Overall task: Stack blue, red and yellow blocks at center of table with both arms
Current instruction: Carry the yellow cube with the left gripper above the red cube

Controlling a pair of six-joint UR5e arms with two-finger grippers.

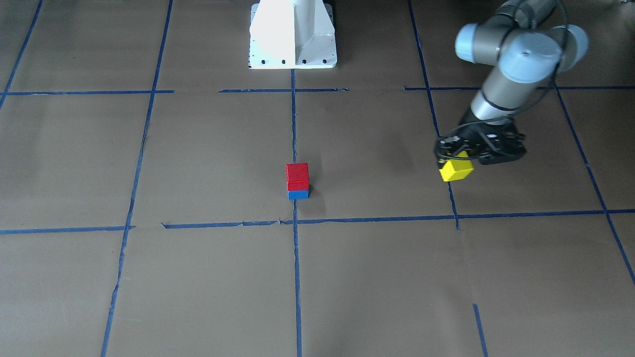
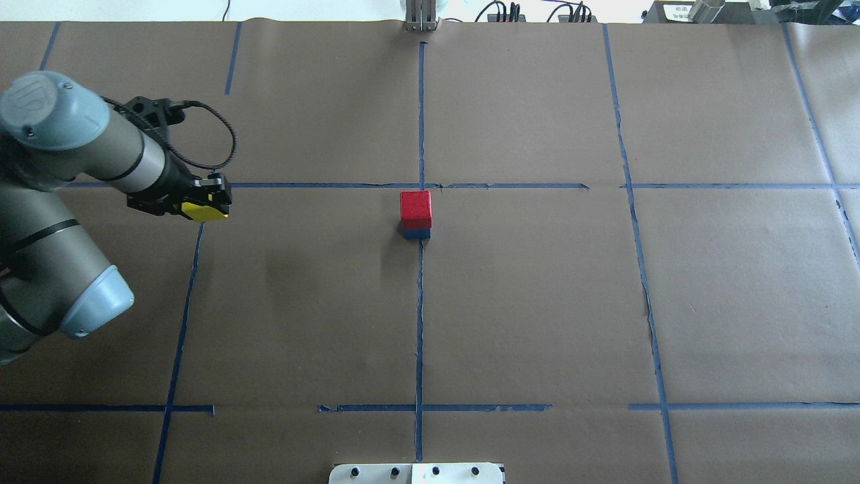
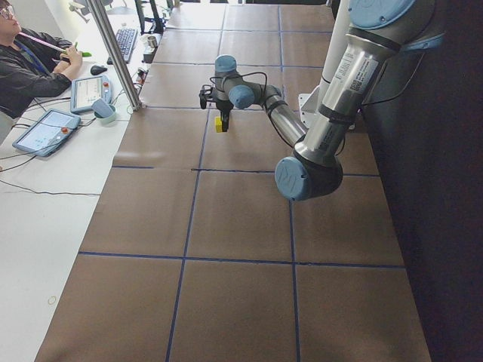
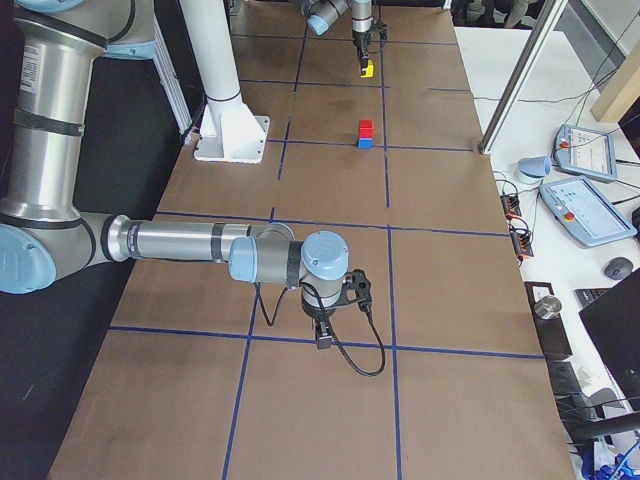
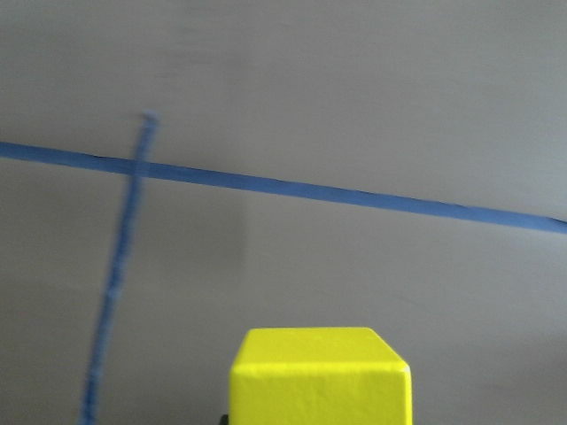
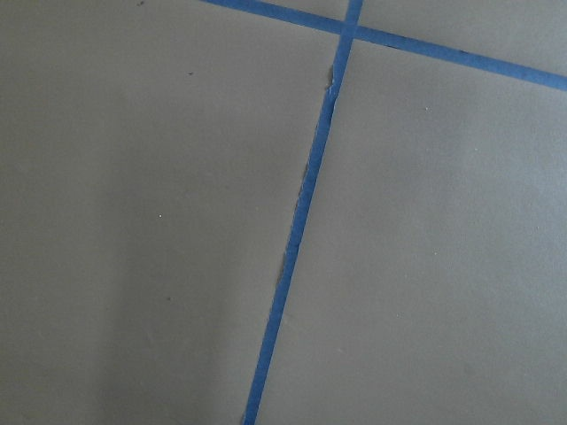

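A red block (image 1: 297, 176) sits squarely on a blue block (image 1: 298, 194) at the table's centre, where the tape lines cross; the stack also shows in the overhead view (image 2: 416, 208). My left gripper (image 1: 459, 158) is shut on a yellow block (image 1: 456, 170) and holds it above the table, well to the stack's side. In the overhead view the yellow block (image 2: 205, 212) is at the left. It fills the bottom of the left wrist view (image 5: 319, 376). My right gripper (image 4: 324, 338) shows only in the exterior right view, low over the table far from the stack; it is open.
The robot's white base (image 1: 292, 34) stands at the table's edge behind the stack. Blue tape lines (image 2: 420, 302) divide the brown table into squares. A metal post (image 3: 113, 53) and a desk with tablets (image 3: 45, 132) and an operator lie beyond the edge opposite the base.
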